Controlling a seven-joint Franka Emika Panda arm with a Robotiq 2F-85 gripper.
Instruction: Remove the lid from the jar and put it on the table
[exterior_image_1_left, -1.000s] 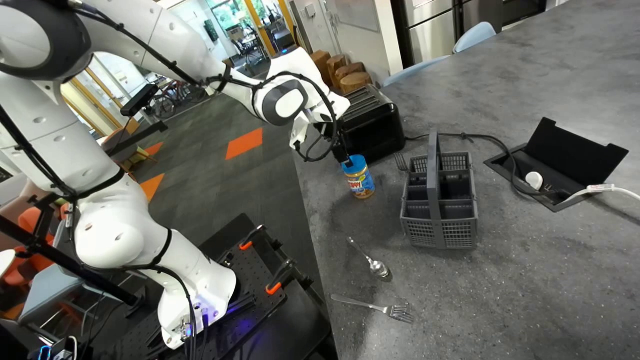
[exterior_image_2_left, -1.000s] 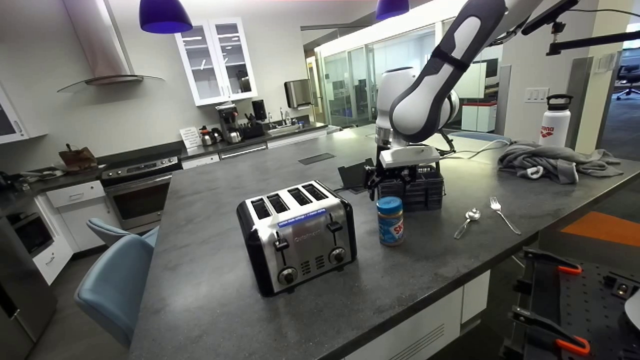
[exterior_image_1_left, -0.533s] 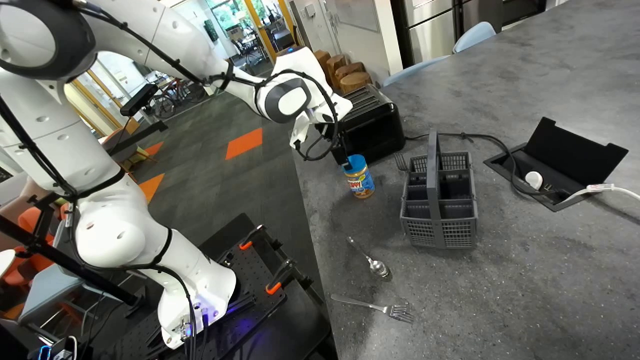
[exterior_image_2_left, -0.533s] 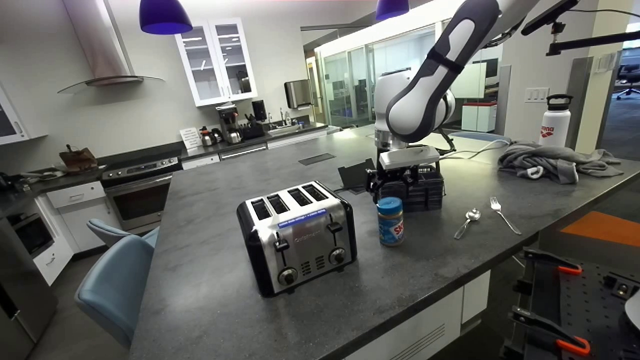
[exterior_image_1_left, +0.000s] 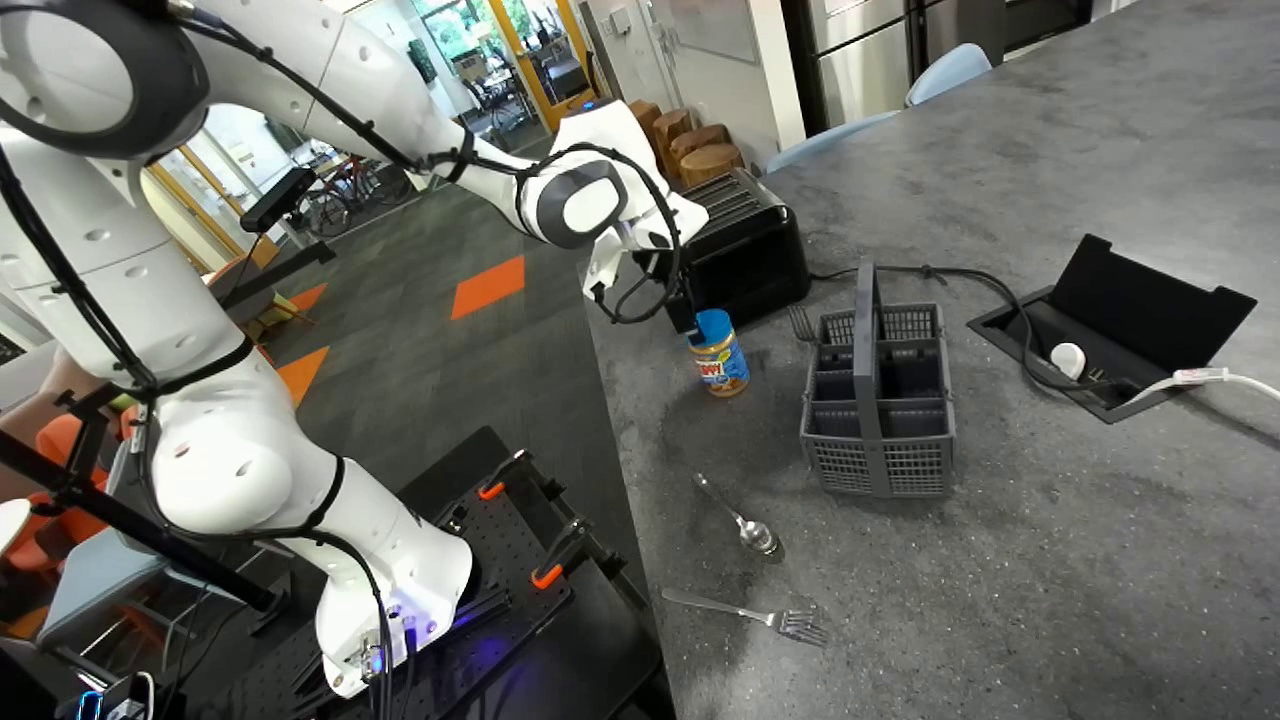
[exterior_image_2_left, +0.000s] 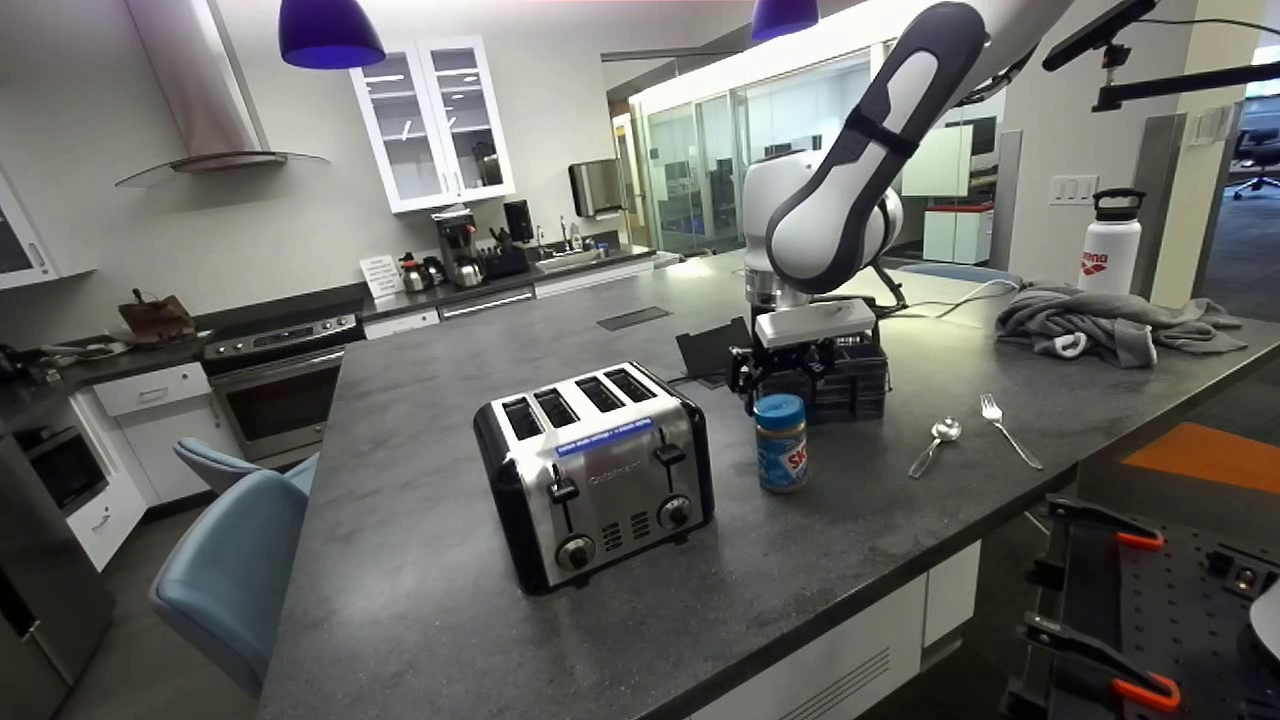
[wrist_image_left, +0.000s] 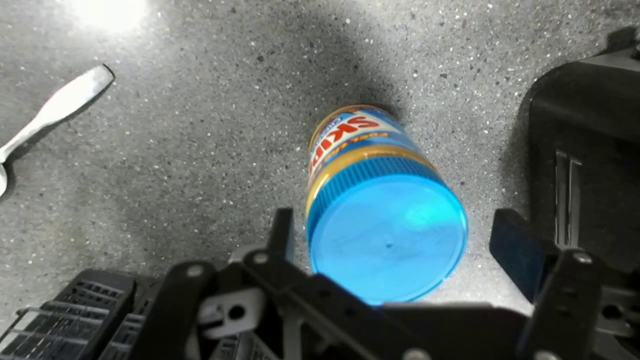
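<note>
"Standing upright on the table (exterior_image_2_left: 420, 620), the jar (exterior_image_2_left: 782, 462) — does it have its lid (wrist_image_left: 386, 232) on?"

"It does. The bright-blue lid sits on top of the jar in all three views."

"And the gripper (wrist_image_left: 394, 237)?"

"Its fingers (wrist_image_left: 515, 252) are spread apart. In the wrist view one is on each side of the lid, and speckled table shows through both gaps — how far down they reach beside it, I can't tell."

"What else is close?"

"A toaster (exterior_image_2_left: 605, 480), metal-fronted with black ends, stands near the jar. In both exterior views a dark-grey caddy (exterior_image_1_left: 895, 470) stands near it too."

"And further off?"

"In both exterior views a spoon (exterior_image_1_left: 752, 532) and a fork (exterior_image_1_left: 765, 618) lie on the table, apart from each other and from the jar."
</note>
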